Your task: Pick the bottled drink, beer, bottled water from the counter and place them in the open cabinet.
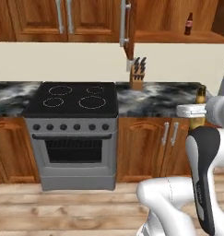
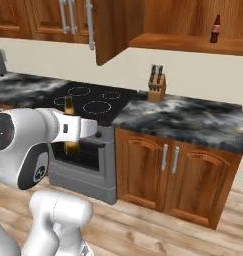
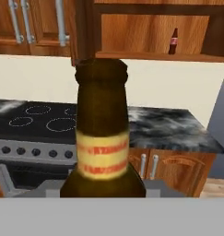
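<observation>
My gripper point(image 1: 195, 112) is shut on the beer point(image 1: 200, 95), a slim amber bottle with a yellowish label, held upright in the air in front of the counter point(image 1: 155, 99). In the right base view the gripper point(image 2: 73, 129) holds the beer point(image 2: 69, 106) before the stove. In the hand view the beer point(image 3: 103, 138) rises close between my fingers. The bottled drink point(image 1: 189, 24), small and dark red-brown, stands upright on the shelf of the open cabinet point(image 1: 178, 37); the bottled drink point(image 2: 215, 29) point(image 3: 173, 41) is far above and beyond my gripper. The bottled water is out of view.
A black stovetop point(image 1: 72, 99) with an oven below sits left of the counter. A knife block point(image 1: 137, 76) stands at the counter's back. The open cabinet door point(image 1: 128, 27) with its bar handle juts out above it. Closed wall cabinets point(image 1: 35, 18) run to the left.
</observation>
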